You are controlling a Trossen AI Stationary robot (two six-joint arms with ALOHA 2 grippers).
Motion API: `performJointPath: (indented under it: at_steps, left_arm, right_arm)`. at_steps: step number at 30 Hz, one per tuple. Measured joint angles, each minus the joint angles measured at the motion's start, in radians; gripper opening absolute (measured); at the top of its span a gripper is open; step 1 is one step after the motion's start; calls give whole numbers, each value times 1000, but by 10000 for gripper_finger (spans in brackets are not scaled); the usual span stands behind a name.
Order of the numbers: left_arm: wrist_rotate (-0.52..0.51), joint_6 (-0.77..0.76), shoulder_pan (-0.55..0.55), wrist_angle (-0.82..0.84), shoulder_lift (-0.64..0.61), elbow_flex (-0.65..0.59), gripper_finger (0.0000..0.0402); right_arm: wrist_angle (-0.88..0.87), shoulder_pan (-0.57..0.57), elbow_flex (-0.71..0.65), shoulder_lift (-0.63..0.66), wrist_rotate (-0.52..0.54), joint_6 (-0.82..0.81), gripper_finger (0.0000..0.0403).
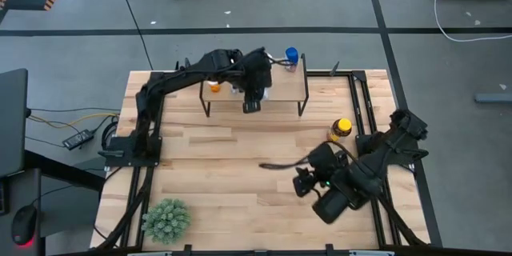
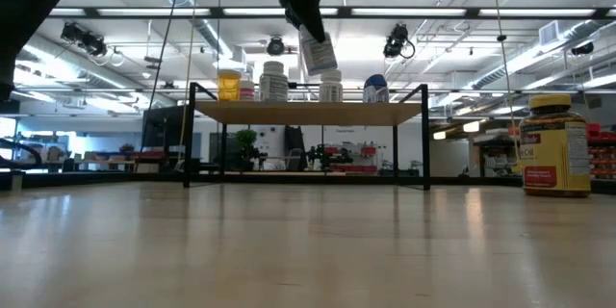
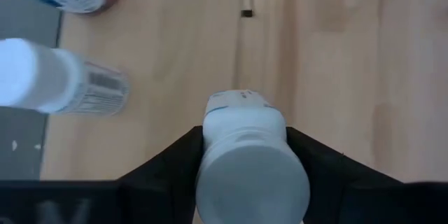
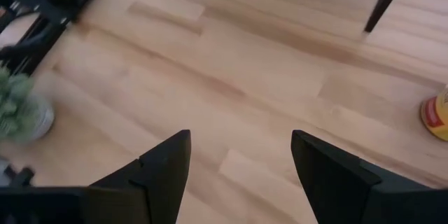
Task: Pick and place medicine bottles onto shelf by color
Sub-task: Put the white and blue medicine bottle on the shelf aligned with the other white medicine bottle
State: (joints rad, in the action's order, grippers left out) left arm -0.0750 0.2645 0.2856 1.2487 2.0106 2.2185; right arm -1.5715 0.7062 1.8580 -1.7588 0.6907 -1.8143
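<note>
1. Low view: we read no full brand; the amber, yellow-capped bottle [image 2: 554, 144] on the table at right carries a yellow label with red print, illegible to us.
2. We note the left gripper [image 2: 306, 21] clamped on a white bottle [image 2: 319, 53], barcode label visible, hanging tilted above the shelf [image 2: 308, 112].
3. We count an orange bottle [image 2: 229, 85], white bottles [image 2: 274, 81] and a blue-capped bottle [image 2: 375, 88] standing on the shelf.
4. Right gripper [image 4: 238, 175]: fingers spread, empty, over the light-wood table [image 4: 266, 77] near the yellow-capped bottle.
5. Room behind: ceiling strip lights, racks.
</note>
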Motion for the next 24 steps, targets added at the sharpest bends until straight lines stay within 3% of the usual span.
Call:
performJointPath:
  at_steps: [13, 24]
  left_arm:
    - [0, 18, 57, -74, 64, 0, 191]
    - [0, 18, 85, -129, 82, 1, 192]
  right_arm:
    - [10, -181, 16, 2, -31, 124, 255]
    - [8, -201, 26, 1, -45, 167, 255]
